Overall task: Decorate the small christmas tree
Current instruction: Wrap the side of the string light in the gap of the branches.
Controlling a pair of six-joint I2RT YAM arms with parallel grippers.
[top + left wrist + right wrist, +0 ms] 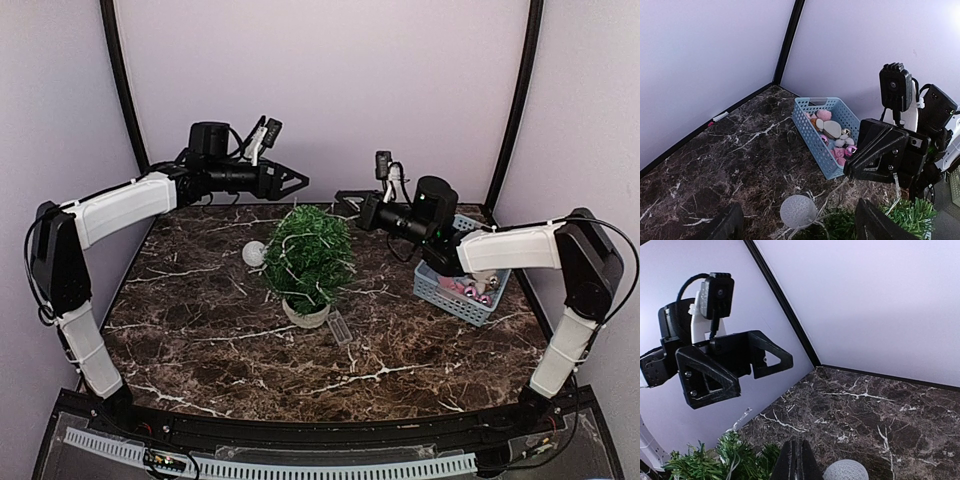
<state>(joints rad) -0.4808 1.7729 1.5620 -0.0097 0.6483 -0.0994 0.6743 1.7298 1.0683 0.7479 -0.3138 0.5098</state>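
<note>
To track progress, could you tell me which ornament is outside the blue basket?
The white ball beside the small christmas tree; the other ornaments all lie inside the blue basket.

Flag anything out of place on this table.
A small clear piece lies loose on the table, just right of the pot of the small christmas tree and away from the blue basket holding the ornaments. A white ball sits at the tree's left side; whether it hangs or lies there is unclear.
</note>
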